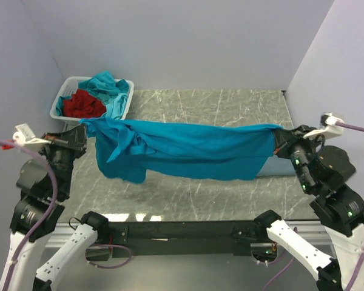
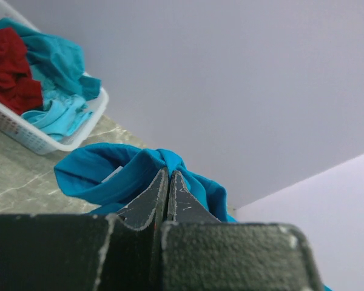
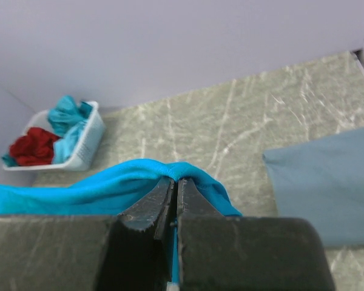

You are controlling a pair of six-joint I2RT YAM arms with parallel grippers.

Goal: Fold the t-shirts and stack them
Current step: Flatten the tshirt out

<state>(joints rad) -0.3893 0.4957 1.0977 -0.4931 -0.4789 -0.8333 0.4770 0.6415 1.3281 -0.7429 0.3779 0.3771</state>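
Top external view: teal shirt [image 1: 188, 148] hangs as a band above the worktop [image 1: 230, 103], pinched at both ends.
Basket [image 1: 126, 97]: far left corner, holding a red shirt [image 1: 85, 104] and turquoise ones, none folded yet.
Left claw [image 1: 84, 128]: clenched on the teal shirt's left end, just in front of the basket. Its wrist view shows cloth bunched around the closed tips.
Teal shirt, lie: long axis runs left to right between the claws. The left part droops in a twisted bundle and the right part hangs flatter. Whether the lower edge touches the worktop I cannot tell.
Right claw [image 1: 278, 140]: clenched on the right end, cloth wrapped over its tips.
Slate shirt [image 1: 278, 168]: flat on the worktop at right, below the right claw, partly hidden by the teal one.
Deciding relation: the teal shirt spans from claw to claw, so neither arm is nearer. Laying it flat probably needs both claws to lower together and keep the axis crosswise. The twisted left side looks likeliest to land creased.
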